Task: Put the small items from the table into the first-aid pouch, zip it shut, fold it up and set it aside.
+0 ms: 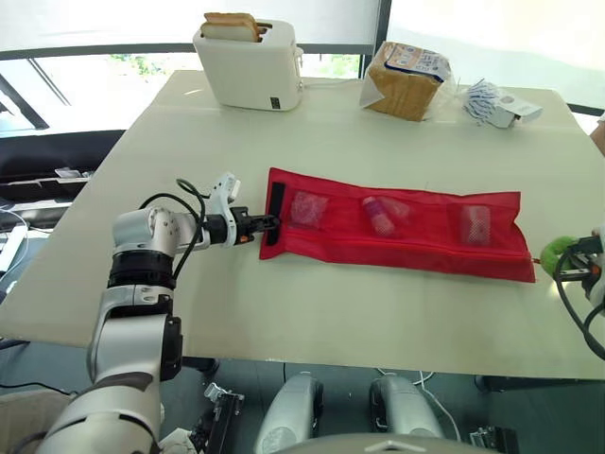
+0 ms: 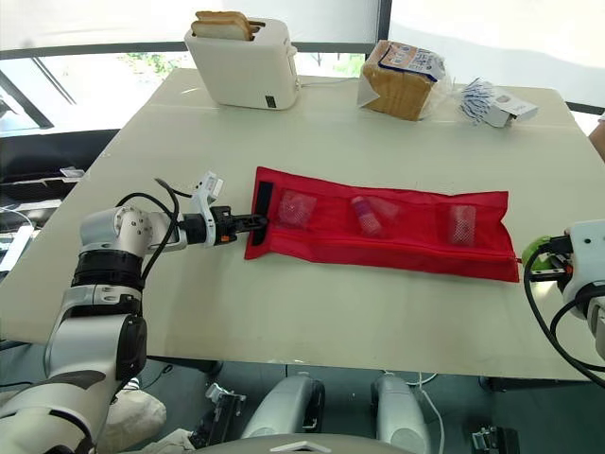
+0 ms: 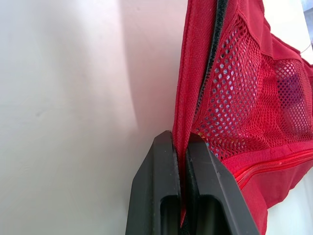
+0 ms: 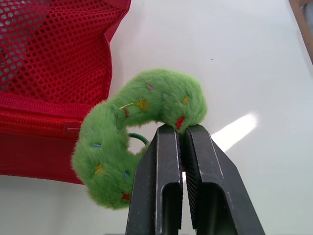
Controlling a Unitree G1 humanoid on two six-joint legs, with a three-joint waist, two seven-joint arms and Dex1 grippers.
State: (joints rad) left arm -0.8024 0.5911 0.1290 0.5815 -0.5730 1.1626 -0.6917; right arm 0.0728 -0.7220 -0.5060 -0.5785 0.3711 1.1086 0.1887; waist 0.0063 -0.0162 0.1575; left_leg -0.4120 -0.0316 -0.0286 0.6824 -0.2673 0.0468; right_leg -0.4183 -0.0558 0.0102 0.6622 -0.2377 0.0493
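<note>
Red pouch [image 1: 397, 227] lies flat and unrolled across the middle of the surface [image 1: 284, 312], long side running left to right, right end near the right edge. Its mesh pockets [image 1: 307, 208] hold the small items [image 1: 380, 216]. Left pincer [image 3: 178, 142] is clamped tight on the hem at the pouch's left end, with a thin fold of cloth pinched in it. Right pincer [image 4: 182, 131] is closed on the green fluffy pull [image 4: 156, 95], which hangs off the zip [image 4: 34, 120] at the pouch's right near corner. The slider sits at that end; fully zipped or not, can't tell.

Handling: the pouch looks light, soft and floppy, all cloth and mesh, so it will likely sag and drag if lifted by one end, and the contents may bulge when it is folded. Best holds are the hemmed ends or corners, not the mesh. The pull is squashy and may slip under tension.

Pose: left arm bent at the elbow, forearm low over the surface, wrist level, reaching in from the left edge. Right arm low at the right edge, pointing in at the pouch. Toaster [image 1: 250, 66] and bag of bread [image 1: 406, 80] sit at the far edge, well apart.
</note>
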